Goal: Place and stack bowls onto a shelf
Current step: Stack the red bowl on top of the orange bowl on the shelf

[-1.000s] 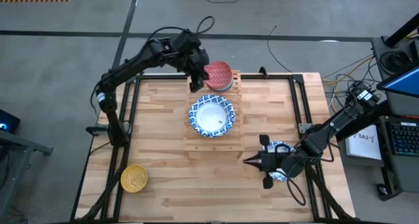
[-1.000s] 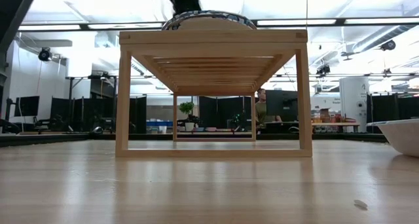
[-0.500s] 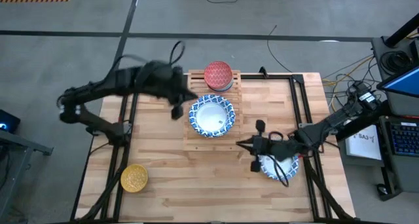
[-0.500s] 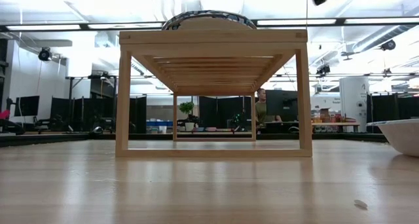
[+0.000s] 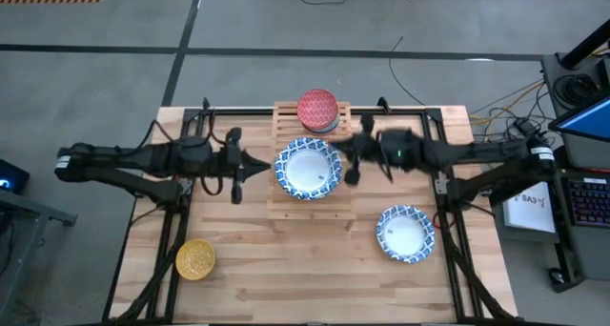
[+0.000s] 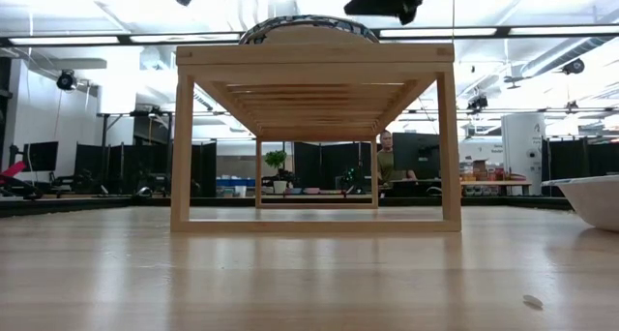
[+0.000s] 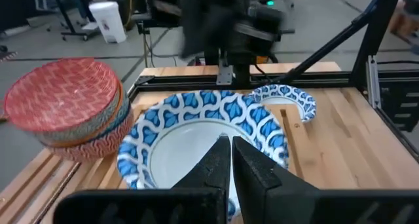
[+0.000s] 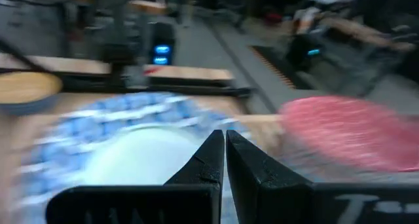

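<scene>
Both grippers hover pinched together, empty: left gripper (image 5: 259, 164) just off the shelf's (image 5: 282, 208) edge, right gripper (image 5: 345, 161) opposite, wide bowl (image 5: 308, 168) between them.

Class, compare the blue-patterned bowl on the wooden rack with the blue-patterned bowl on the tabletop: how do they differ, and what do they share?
The rack bowl sits raised on the shelf; the table bowl sits on the planks. The rack bowl lies between both grippers, the left and the right; the table bowl stands alone. Both are upright, with blue-patterned rims and white centres.
</scene>
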You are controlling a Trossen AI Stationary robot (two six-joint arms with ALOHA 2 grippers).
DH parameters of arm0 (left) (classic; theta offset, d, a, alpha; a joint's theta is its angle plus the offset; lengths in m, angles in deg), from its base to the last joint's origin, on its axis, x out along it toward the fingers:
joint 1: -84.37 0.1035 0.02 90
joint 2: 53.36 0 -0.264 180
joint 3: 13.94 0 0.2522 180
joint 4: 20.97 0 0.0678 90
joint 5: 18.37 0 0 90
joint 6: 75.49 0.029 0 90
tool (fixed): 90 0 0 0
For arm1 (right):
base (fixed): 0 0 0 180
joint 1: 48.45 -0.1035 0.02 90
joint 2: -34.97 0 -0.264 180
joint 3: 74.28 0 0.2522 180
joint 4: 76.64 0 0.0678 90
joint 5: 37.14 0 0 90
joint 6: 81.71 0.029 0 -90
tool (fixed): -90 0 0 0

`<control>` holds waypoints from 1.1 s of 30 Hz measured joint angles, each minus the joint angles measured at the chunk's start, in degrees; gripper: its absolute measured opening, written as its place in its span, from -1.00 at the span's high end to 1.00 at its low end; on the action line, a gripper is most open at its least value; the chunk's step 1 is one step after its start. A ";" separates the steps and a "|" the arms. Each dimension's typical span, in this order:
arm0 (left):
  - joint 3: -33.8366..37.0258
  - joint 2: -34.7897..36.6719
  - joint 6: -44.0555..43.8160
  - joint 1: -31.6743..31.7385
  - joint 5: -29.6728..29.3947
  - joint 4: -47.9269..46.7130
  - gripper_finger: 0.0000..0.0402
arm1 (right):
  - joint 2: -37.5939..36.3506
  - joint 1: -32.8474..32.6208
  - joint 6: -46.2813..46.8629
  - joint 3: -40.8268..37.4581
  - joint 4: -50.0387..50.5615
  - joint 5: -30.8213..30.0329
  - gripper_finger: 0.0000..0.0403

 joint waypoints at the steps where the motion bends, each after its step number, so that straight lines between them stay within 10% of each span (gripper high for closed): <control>1: 1.96 1.00 0.00 0.00 -0.01 1.68 1.00 | 0.00 2.28 -1.28 0.58 -0.08 0.39 0.96; 14: 12.70 9.08 2.09 0.01 -0.58 10.79 1.00 | 1.71 26.01 1.05 2.71 -4.74 23.55 0.96; 33: 12.70 8.97 3.98 0.01 -0.58 10.11 1.00 | 8.39 28.55 3.27 2.71 -7.54 23.45 0.96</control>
